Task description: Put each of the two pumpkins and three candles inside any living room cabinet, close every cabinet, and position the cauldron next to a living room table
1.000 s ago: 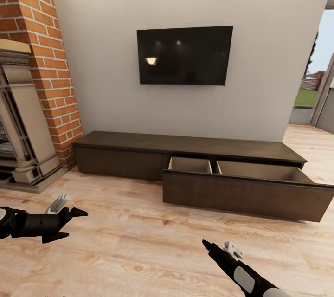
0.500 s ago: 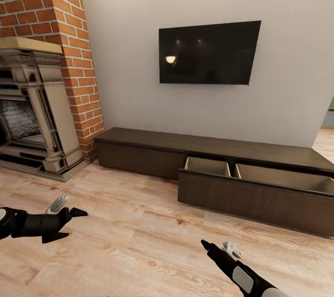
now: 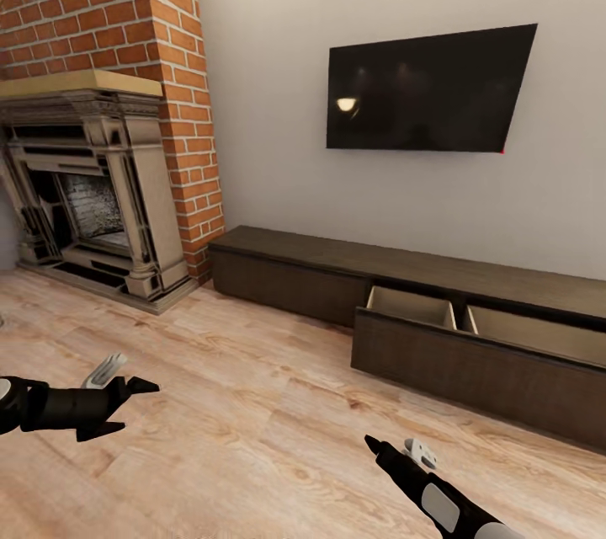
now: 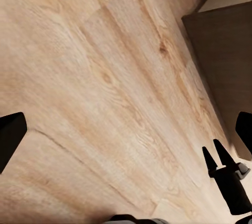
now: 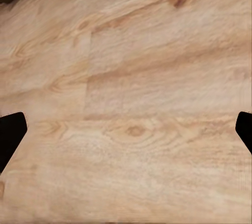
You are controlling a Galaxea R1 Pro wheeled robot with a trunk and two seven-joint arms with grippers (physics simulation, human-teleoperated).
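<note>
View has swung left since a second ago: the fireplace (image 3: 97,185) comes into frame while the cabinet (image 3: 337,278), its drawer (image 3: 471,354) pulled out and apparently empty, slides right. Left hand (image 3: 126,396) and right hand (image 3: 396,448) both spread, holding nothing. Judgement: turning away to fetch items.

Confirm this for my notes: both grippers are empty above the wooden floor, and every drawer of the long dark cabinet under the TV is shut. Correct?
Not quite. The head view shows one wide drawer of the cabinet pulled out, its beige compartments open to view. The rest holds: the left gripper and right gripper are empty above the floor.
</note>
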